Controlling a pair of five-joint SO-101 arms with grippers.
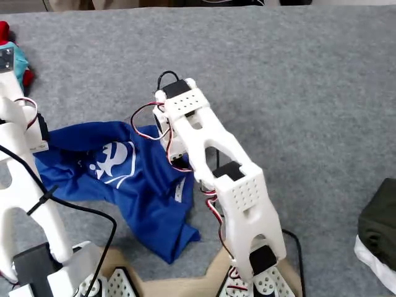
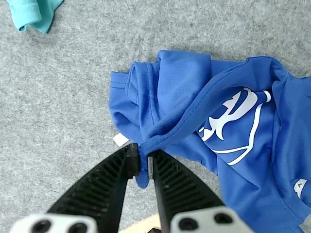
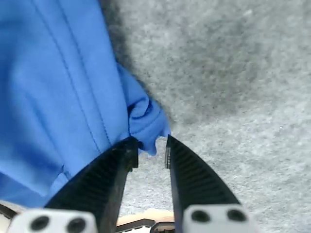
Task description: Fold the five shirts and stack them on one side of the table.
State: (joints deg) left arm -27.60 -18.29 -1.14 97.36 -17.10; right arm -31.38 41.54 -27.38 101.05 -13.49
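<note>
Table (image 1: 297,74): Big, flat and covered in grey felt. Everything sits on it.

Blue shirt (image 1: 142,192): It lies crumpled on the near left part of the table, between the two arms. A white picture on it faces up. It is not folded yet.

How the shirt will handle: It looks thin, soft and light. I think it will flop and bunch up when lifted. It could slip out of a weak pinch.

Where to hold it: The stitched edges and corners look best, one on each side. Then it can be pulled out flat.

Right arm (image 1: 216,167): It starts at the near edge and stretches far over the table. Its tip bends down at the right side of the shirt.

Left arm (image 1: 25,185): It stands tall at the left edge and comes down to the shirt's left side.

Left gripper (image 2: 143,162): Its jaws are squeezed together on a folded edge of the shirt.

Right gripper (image 3: 148,148): Its jaws are a little apart. A small corner of the shirt pokes in between them. It is not pinched yet.

Dark green cloth (image 1: 378,216): It sits at the right edge, on top of a white cloth (image 1: 371,260).

Teal cloth (image 2: 31,12): It is far left, well apart from the shirt, next to a red cloth (image 1: 5,31).
</note>
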